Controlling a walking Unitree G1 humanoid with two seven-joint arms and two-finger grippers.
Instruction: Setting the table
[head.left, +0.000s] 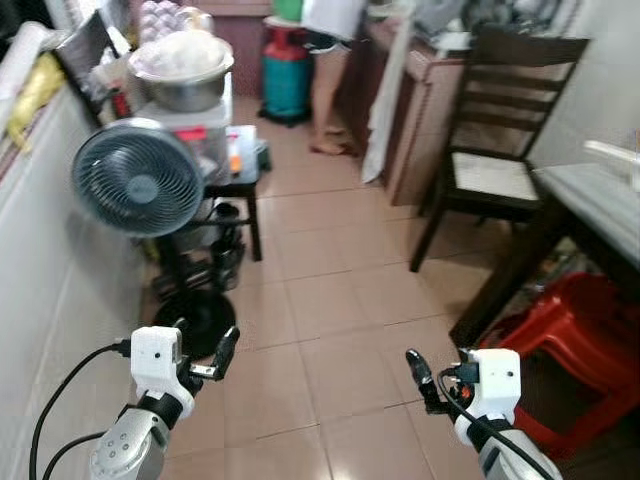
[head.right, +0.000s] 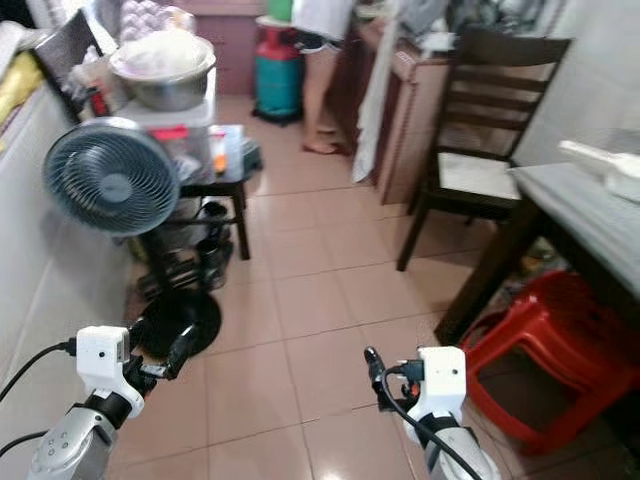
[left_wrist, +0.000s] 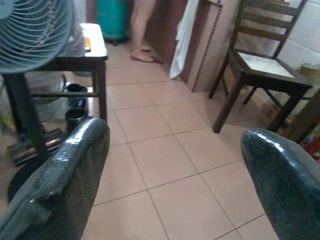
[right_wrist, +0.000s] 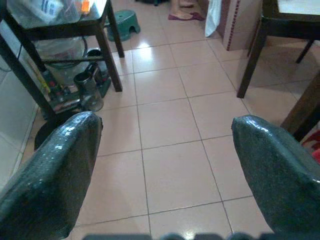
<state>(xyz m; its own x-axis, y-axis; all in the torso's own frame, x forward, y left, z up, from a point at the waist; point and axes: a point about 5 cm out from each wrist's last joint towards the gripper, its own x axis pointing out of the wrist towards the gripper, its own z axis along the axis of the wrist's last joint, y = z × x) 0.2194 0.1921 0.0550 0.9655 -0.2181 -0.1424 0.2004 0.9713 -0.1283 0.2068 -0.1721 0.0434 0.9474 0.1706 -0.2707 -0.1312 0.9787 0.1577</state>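
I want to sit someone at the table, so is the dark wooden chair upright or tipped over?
Upright. The dark wooden chair stands with its legs on the tiled floor, backrest vertical, beside the table.

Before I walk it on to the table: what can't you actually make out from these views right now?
- Table, eye views: cut off by the right edge; whatever lies on it is blurred white.
- Person at the far counter: upper body cut off by the top edge.
- Metal bowl on the side table: white contents too blurred to name.
- Red stool: partly hidden under the table.
- Left gripper and right gripper hold nothing, fingers open.
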